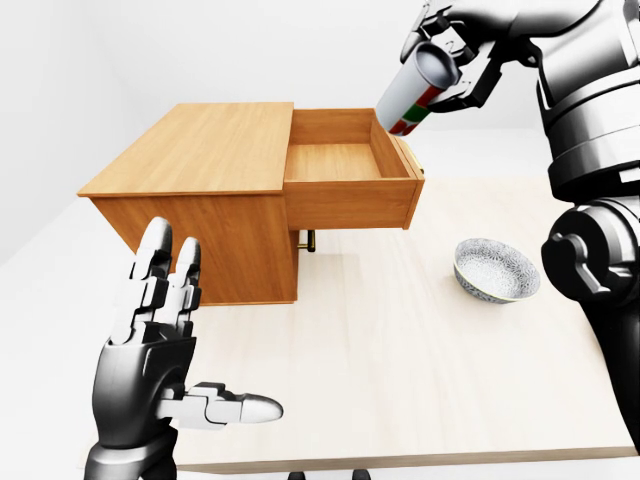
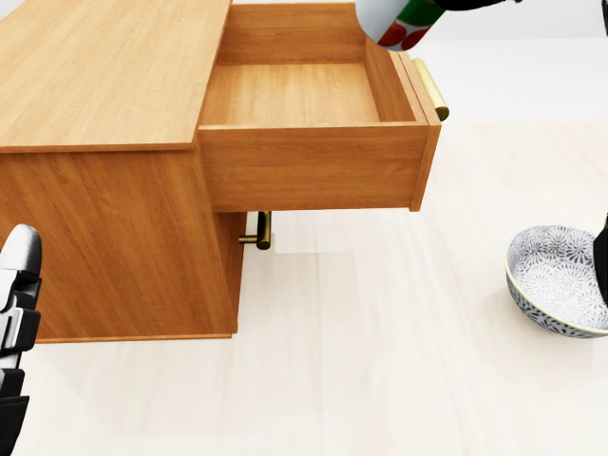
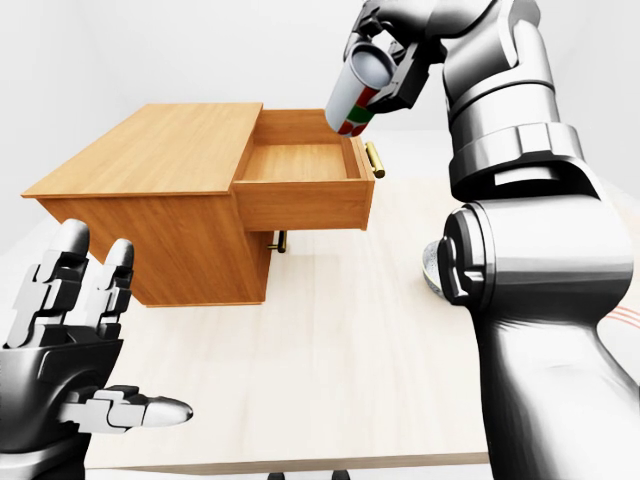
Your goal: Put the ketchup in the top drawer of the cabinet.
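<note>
The ketchup bottle [image 1: 412, 92], white with a red and green label, is tilted top-down over the upper right corner of the open top drawer [image 1: 345, 165]. My right hand [image 1: 450, 60] is shut on the bottle and holds it in the air above the drawer's rim. The drawer is pulled out of the wooden cabinet [image 1: 200, 190] and its inside shows bare wood. My left hand [image 1: 165, 340] is open and empty at the lower left of the left-eye view, clear of the cabinet.
A patterned bowl [image 1: 496, 270] sits on the light wooden table [image 1: 400, 380] to the right of the cabinet. A brass handle [image 2: 258, 231] of a lower drawer shows under the open drawer. My right arm fills the right side of the right-eye view.
</note>
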